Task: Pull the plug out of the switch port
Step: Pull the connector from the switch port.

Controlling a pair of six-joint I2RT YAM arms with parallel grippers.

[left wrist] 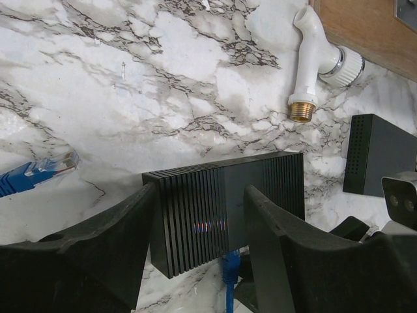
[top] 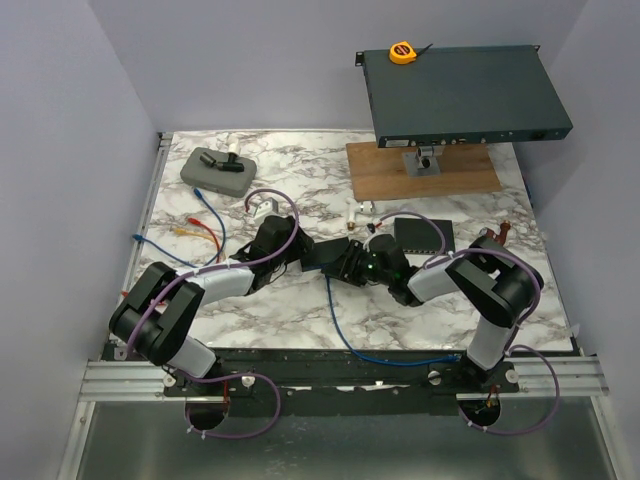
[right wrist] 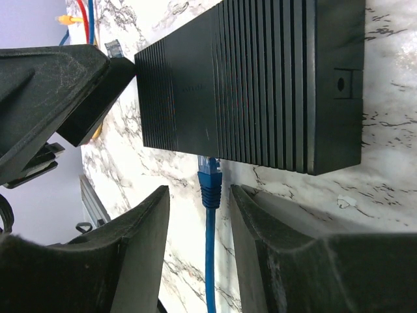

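**Right wrist.** The right pincer [right wrist: 199, 195] is hanging released. Its two fingers [right wrist: 130, 261] are straddling the blue plug [right wrist: 210, 175], with a gap showing on each side. The plug is sitting in a port on the near long face of the ribbed black switch [right wrist: 247, 85], low against the bench [right wrist: 384, 195]. Its nose is pointing straight into that face, and its long axis is running on down the blue cable [right wrist: 210, 261], square to the switch's own length. To do this step well, I judge the fingers should be closing on the plug's hard body, not on the soft cable. The pull should then be going straight back along that axis, without twisting.

**Left wrist.** The left pincer [left wrist: 202, 192] is standing with its jaws apart over the switch body. I cannot tell whether it is clamping the switch or only bracketing it. It needs to be bracing the box firmly, or the whole switch will be sliding along with the plug. Here the plug is peeking out under the switch's near edge.

**Top external.** Both arms are meeting at mid-bench over the switch. The cable is leaving it toward the arm bases, then curving right. So the plug is pointing away from the bases, and the pull should be coming toward them.
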